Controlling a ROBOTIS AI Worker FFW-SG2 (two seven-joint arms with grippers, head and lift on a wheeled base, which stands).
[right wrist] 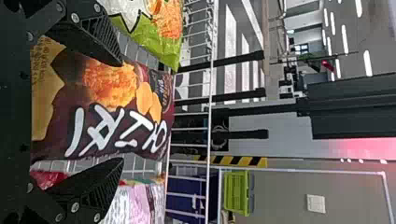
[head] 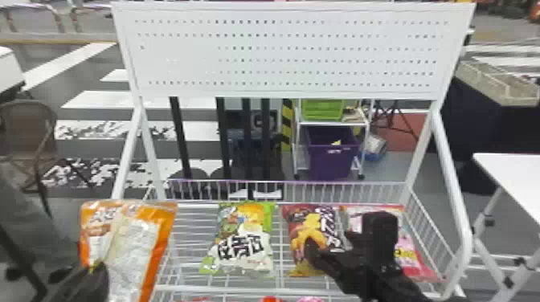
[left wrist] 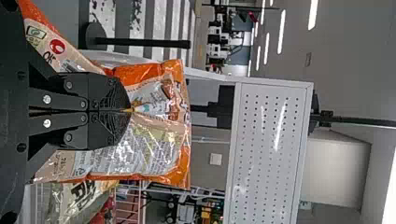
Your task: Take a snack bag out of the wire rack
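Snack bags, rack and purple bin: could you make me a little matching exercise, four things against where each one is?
1. Orange bag
2. Green bag
3. Pink bag
4. Purple bin

A. Behind the rack
B. At the rack's right end
C. Pinched in the left fingers
D. In the rack, just left of the dark red bag

Pairs: 1-C, 2-D, 3-B, 4-A

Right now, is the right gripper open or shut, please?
Open; the right gripper has its fingers wide apart, the dark red bag showing between them.
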